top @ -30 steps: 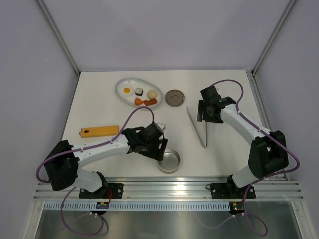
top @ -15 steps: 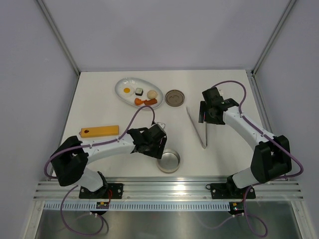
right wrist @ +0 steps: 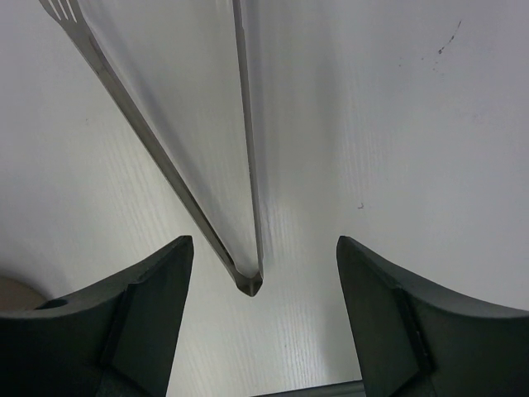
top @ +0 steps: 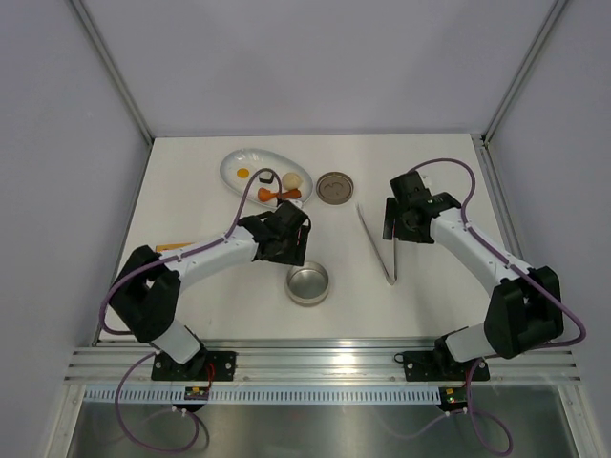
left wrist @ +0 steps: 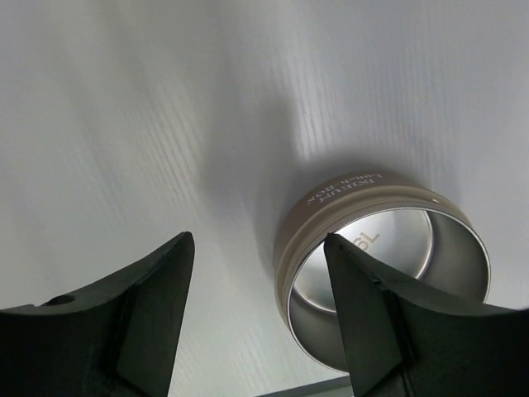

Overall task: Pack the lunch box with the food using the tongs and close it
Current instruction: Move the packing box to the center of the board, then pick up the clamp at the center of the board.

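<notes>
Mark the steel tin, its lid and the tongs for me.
steel tin [top: 307,284], top view, on its bare inner floor.
lid [top: 335,187], top view, on the middle of its flat top.
tongs [top: 374,242], top view, midway along the left-hand arm.

I log, relative to the tin [top: 307,284]: tongs [top: 375,243] right; lid [top: 335,187] behind; plate [top: 234,162] behind-left, food [top: 292,179] on it.

Small print runs upside down along the outer wall of the steel lunch box [left wrist: 331,207], lower right of the left wrist view. It looks like "LUNCH BOX". Marks on its inner wall are unreadable.
</notes>
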Motion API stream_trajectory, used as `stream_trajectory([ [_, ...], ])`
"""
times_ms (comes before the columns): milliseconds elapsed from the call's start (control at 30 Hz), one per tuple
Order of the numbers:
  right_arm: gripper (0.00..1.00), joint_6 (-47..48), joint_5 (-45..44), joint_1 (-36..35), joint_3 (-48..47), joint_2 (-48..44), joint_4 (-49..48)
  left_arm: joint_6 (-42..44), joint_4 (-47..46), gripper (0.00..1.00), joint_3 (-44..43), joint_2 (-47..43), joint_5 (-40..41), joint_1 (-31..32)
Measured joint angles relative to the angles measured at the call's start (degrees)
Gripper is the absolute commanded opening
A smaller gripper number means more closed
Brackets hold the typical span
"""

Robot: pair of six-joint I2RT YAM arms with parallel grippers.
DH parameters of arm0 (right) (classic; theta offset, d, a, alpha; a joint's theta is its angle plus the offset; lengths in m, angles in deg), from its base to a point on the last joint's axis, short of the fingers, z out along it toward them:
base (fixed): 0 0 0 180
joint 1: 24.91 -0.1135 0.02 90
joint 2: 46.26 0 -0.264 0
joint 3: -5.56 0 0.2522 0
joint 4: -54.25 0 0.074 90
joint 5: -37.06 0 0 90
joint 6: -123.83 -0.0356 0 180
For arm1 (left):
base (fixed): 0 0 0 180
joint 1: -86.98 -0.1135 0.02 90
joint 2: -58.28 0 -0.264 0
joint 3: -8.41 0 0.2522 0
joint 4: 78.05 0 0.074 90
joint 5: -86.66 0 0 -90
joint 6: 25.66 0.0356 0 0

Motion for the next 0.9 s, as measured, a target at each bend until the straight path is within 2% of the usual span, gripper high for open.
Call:
stream_trajectory([
  [233,0.78,-0.42,-0.02,0.0,0.81,-2.32,1.09,4.44,0.28,0.7,-10.67,9.25,0.79,-6.99],
  [367,0.79,-0.59,0.0,0.02,1.2,-3.91,1.79,5.66,1.01,0.72,-14.27,9.77,1.4,-7.78],
  [400,0.8,-0.59,0.02,0.02,1.31,-4.28,1.92,5.73,0.98,0.72,-14.38,9.11,1.38,-7.74],
  [500,0.97,-0.76,0.26,0.02,1.6,-4.9,2.03,5.66,1.38,0.74,-13.42,5.2,1.14,-7.61],
  [533,0.99,-0.92,0.68,0.04,1.7,-4.9,1.86,5.57,1.55,0.74,-12.83,3.61,1.11,-7.56],
  [700,1.0,-0.7,3.58,0.09,3.08,-3.06,0.24,4.35,3.39,0.75,-9.62,-6.4,1.18,-7.58],
  [900,0.99,0.98,8.35,0.13,3.21,4.9,-1.9,3.67,7.41,0.77,-8.02,-12.39,1.25,-7.58],
])
